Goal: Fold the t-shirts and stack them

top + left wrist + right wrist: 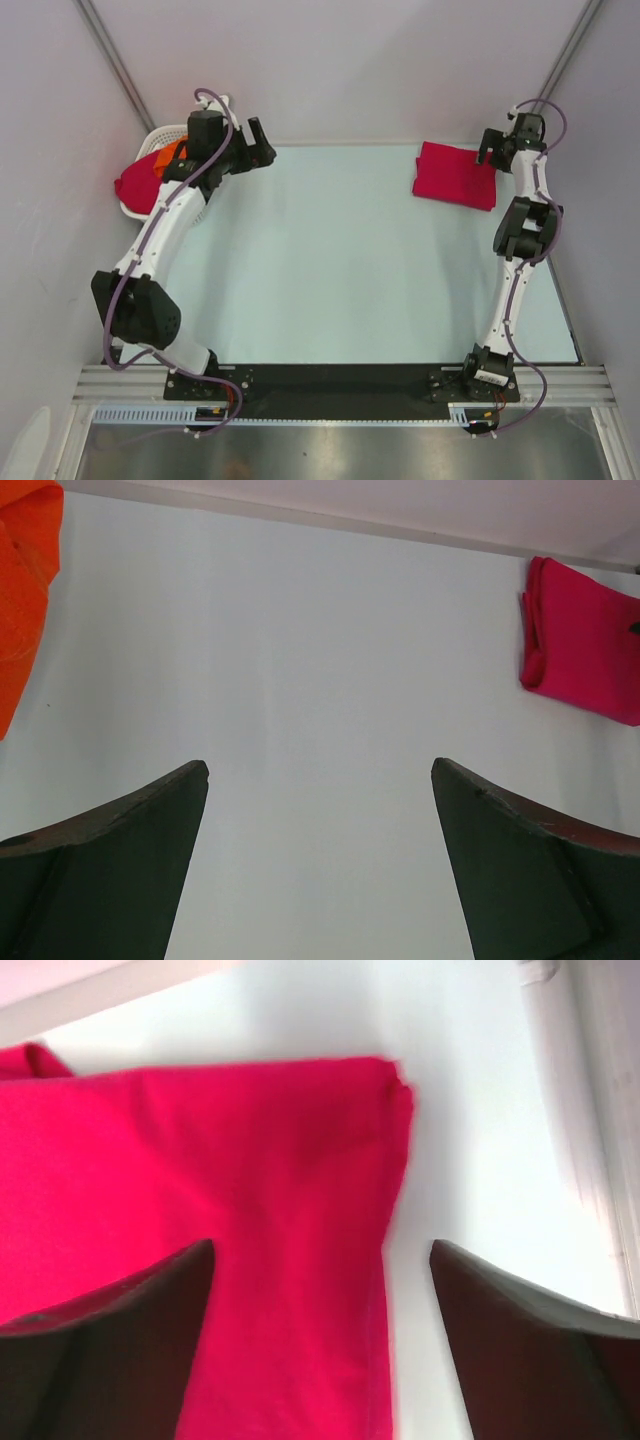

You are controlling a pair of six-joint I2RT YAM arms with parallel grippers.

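Note:
A folded crimson-pink t-shirt [455, 175] lies flat at the far right of the table. My right gripper [490, 152] hovers at its right edge. In the right wrist view that gripper [320, 1250] is open and grips nothing; the t-shirt [230, 1180] and its folded edge lie between and below the fingers. My left gripper [262, 142] is at the far left, open and empty [320, 770] over bare table. An orange t-shirt [172, 155] and another crimson-pink t-shirt [135, 185] sit in the basket. In the left wrist view I see the orange t-shirt [25, 570] and the folded t-shirt [585, 640].
The white slotted basket [158, 133] stands at the far left edge, partly behind my left arm. Grey walls close in on the back and both sides. A black strip and metal rail [330, 385] run along the near edge by the arm bases.

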